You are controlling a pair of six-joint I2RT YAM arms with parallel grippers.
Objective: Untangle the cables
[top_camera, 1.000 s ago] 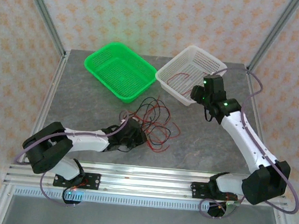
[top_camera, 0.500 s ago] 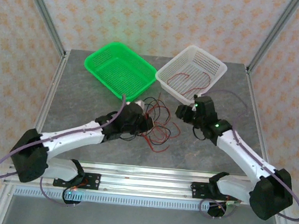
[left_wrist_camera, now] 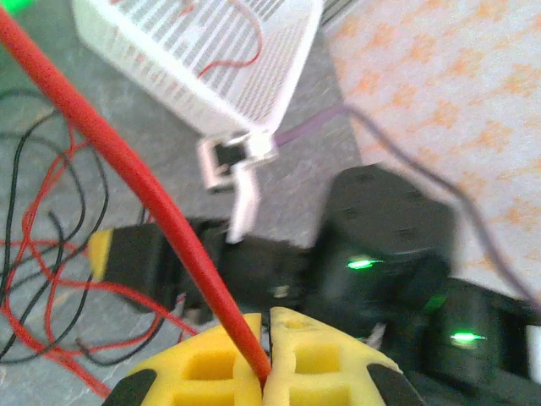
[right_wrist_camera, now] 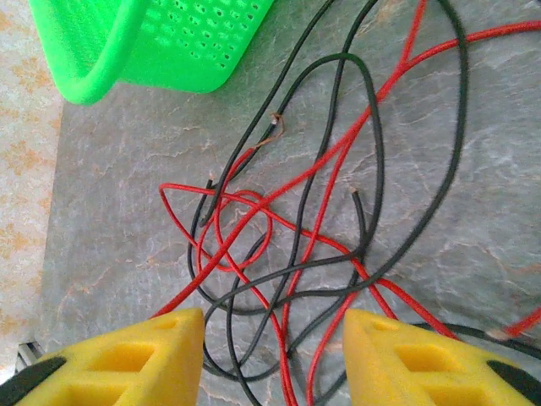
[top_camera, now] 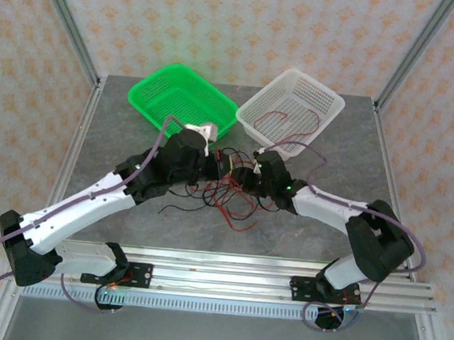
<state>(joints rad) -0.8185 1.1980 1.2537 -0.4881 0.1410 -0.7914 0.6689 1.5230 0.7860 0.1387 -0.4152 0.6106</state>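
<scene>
Top view, far left: green basket (top_camera: 183,106) sits on the table (top_camera: 108,160), at approx 11 o'clock from the cables (top_camera: 229,192).

The left arm reaches in from 7 o'clock. The left gripper (left_wrist_camera: 266,328) is fully closed, its yellow pads (left_wrist_camera: 199,372) pinching one red cable (left_wrist_camera: 127,161) w/ no gap showing. In the left wrist view that strand runs straight from the pads up toward 11 o'clock, clear of the table. More red + black loops lie flat on the grey surface at 9 o'clock of that view. The right arm (left_wrist_camera: 389,245), black w/ green lights, is at 3 o'clock.

Centre: the cables are a loose red/black tangle on the table, just below the gap btw the two baskets and between the two wrists. In the right wrist view the strands cross many times. A red loop sits mid-frame w/ black loops around it, and a couple of cut ends are visible.

The right gripper (right_wrist_camera: 270,331) comes in from 4 o'clock and hovers over the tangle. It is approx half open, pads apart w/ nothing pinched, and the cables lie on the table under the gap. Can't tell if the tips touch any strand.

Right: white basket (top_camera: 290,110) at 1 o'clock from the tangle, w/ a loose red strand (top_camera: 283,121) inside.
</scene>
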